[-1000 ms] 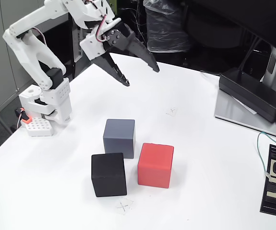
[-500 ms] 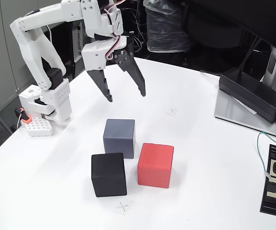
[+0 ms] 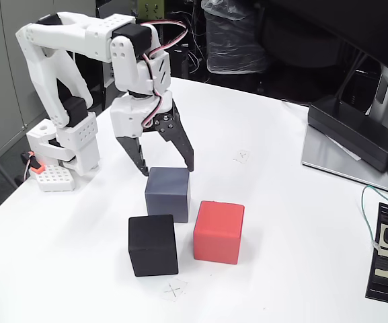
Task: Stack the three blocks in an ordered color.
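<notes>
My claw hangs w/ jaws apart just behind the grey block, wide enough to straddle it for pickup.

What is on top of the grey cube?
Nothing rests on the grey cube; its top is bare. The open claw hangs at its far edge, hiding a little table behind.

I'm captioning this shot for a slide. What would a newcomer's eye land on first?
Three matte cubes cluster mid-table: a slate grey cube behind, a black cube front left, a bright red cube front right. The white arm's open black-fingered gripper hangs just above the grey cube's far edge. A long black power adapter box lies at right.
</notes>
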